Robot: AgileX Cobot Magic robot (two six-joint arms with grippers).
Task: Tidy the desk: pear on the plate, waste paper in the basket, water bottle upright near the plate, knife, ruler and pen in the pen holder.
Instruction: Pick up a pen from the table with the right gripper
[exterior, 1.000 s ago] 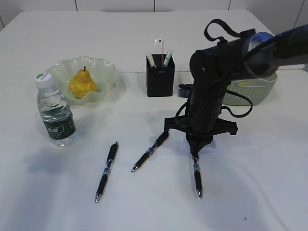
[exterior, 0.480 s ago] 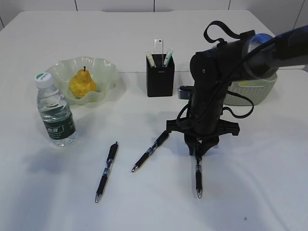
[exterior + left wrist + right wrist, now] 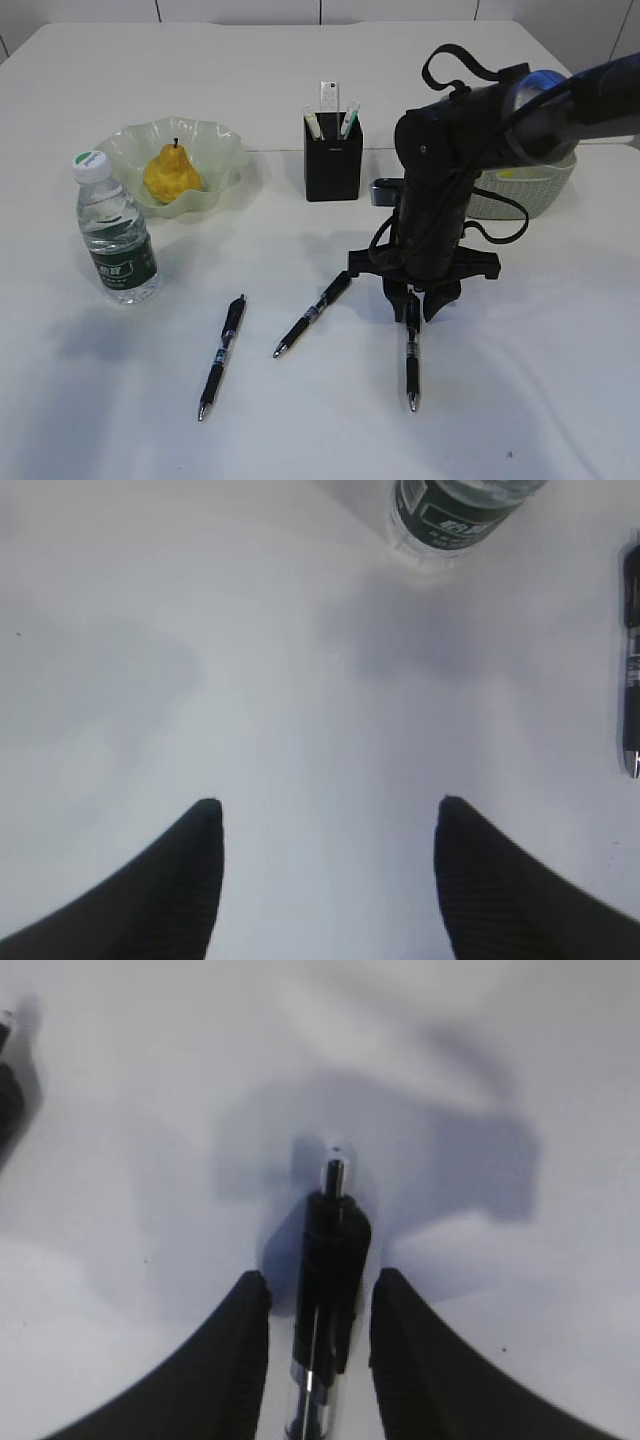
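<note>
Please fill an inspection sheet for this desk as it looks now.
Surface: white desk, no spills seen.
Job's things: pear on plate; bottle upright beside plate; pen holder holds items; basket behind the right arm; three pens lie on the desk.
Clutter: nothing seen.
End effectors: left end effector open, empty; right end effector parted around one pen.
Cables: black loops on right arm.
Surroundings: pale wall behind.

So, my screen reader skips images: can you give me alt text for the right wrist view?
Close-up from above of the right gripper, its two black fingers open on either side of a black pen lying on the white desk, with a narrow gap on each side. The gripper's shadow falls on the desk beyond the pen's end.
</note>
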